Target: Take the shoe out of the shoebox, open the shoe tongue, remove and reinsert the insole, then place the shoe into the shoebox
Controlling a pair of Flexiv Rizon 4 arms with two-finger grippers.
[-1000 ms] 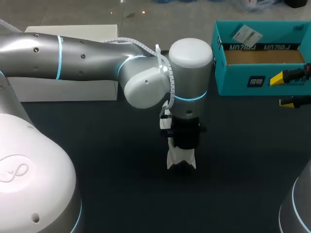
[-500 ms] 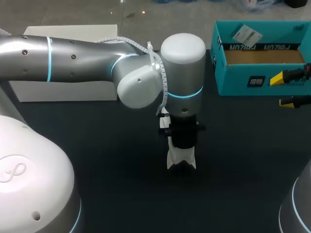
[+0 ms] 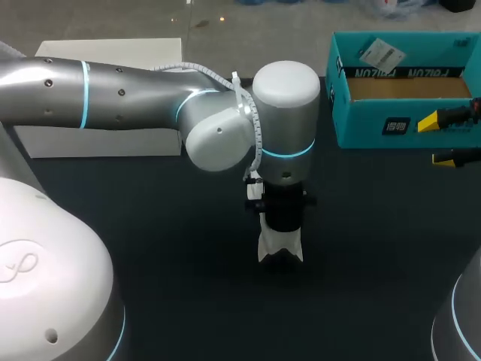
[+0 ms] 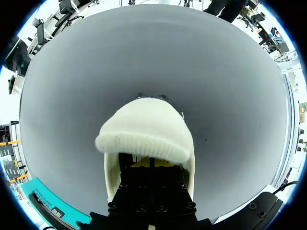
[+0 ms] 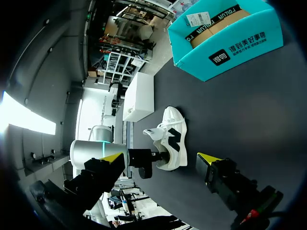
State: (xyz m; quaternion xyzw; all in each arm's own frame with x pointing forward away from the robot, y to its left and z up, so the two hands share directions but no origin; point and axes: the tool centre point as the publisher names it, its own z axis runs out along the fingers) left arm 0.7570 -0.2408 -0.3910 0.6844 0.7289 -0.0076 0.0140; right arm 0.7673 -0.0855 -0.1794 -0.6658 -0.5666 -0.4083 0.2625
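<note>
Yellow tips of the left claw (image 4: 149, 164) sit sunk in the mouth of the shoe (image 5: 171, 136), behind its raised tongue (image 4: 144, 129); whether they pinch anything I cannot tell. This looks like the insole step: next, grip it and draw it out. The right claw (image 3: 440, 141) hangs spread and empty, well apart from the shoe, as is the shoebox (image 3: 406, 128). The shoe rests on the tabletop (image 3: 150, 248).

Silver-grey L arm (image 3: 113, 90), cyan rings, white coiled cable, R pincer (image 3: 437, 141), 2 yellow tips
</note>
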